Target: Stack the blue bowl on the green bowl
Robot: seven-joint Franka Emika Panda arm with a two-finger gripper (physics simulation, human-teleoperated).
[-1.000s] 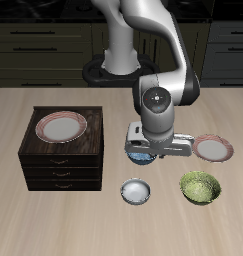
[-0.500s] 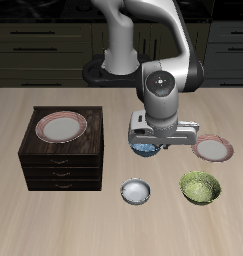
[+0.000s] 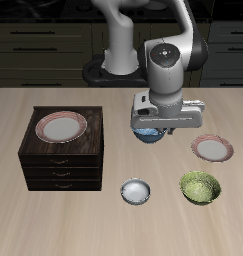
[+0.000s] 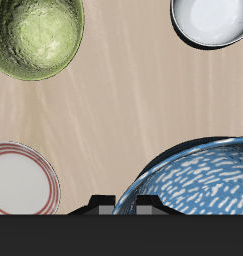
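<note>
My gripper [image 3: 151, 128] is shut on the rim of the blue bowl [image 3: 148, 134] and holds it in the air above the table's middle. In the wrist view the blue-and-white speckled bowl [image 4: 193, 180] hangs right under the gripper, with the finger tips showing at its rim. The green bowl [image 3: 200, 186] sits on the table near the front edge, apart from the gripper and lower; it also shows in the wrist view [image 4: 35, 38].
A small white-grey bowl [image 3: 136, 191] sits near the front edge, beside the green bowl. A pink-rimmed plate [image 3: 212, 149] lies on the table farther back than the green bowl. A dark wooden drawer cabinet [image 3: 61, 150] carries a second pink-rimmed plate [image 3: 61, 126].
My gripper has risen with the blue bowl in it, lifting it off the table. The other things have not moved.
</note>
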